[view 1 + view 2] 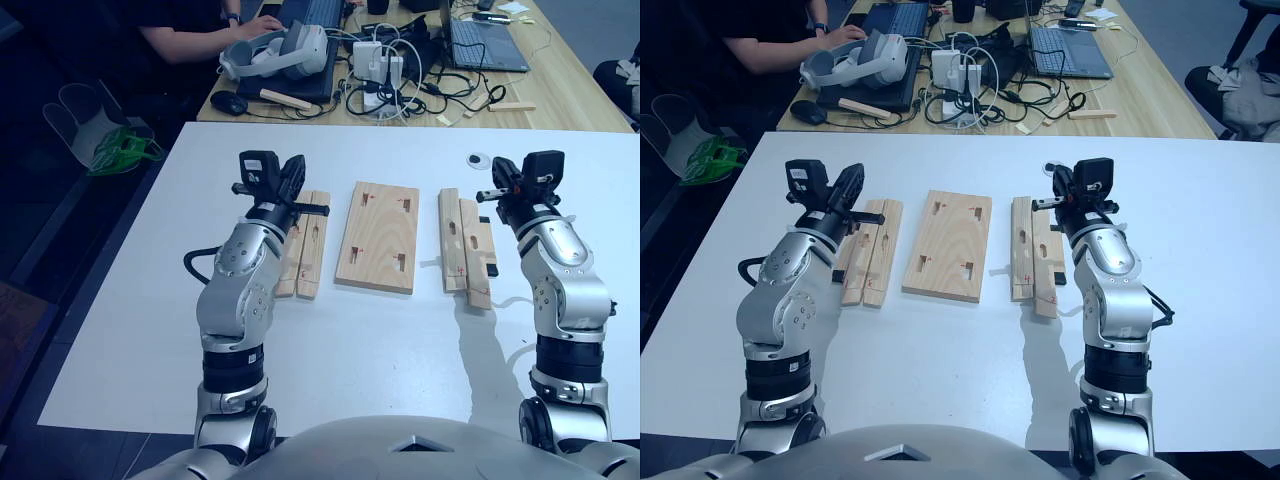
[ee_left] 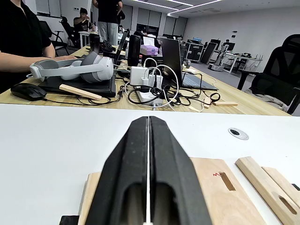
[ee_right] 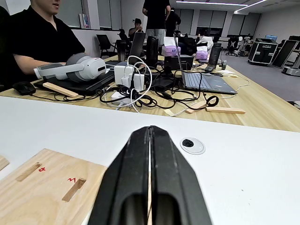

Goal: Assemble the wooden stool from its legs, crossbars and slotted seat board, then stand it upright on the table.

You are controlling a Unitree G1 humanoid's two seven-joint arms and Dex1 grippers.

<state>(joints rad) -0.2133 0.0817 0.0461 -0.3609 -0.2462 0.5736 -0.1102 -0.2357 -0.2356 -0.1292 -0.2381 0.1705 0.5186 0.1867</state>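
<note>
White tabletop (image 1: 120, 330), with a wooden desk (image 1: 560, 100) behind it carrying laptops (image 1: 485, 45), a grey headset (image 1: 280, 50), a mouse (image 1: 230, 102) and a tangle of cables (image 1: 385, 75). A round grommet (image 1: 478, 158) sat in the tabletop towards the far right.

Stool unassembled, its parts lying flat in a row. The seat board (image 1: 378, 235) lay in the middle: pale wood, rectangular, with four short slots near its corners and small red marks beside them. The left pair of wooden strips (image 1: 318, 245) lay side by side, touching, just left of the board; each showed a slot. The right pair of wooden strips (image 1: 463, 245) lay just right of the board, also slotted, with red marks near the close end.

Left pincer (image 1: 296, 168) hung over the far end of the left pair, fingers pressed together, nothing between them. Right pincer (image 1: 503, 180) sat just beside the far end of the right pair, likewise pressed together and gripping nothing.
</note>
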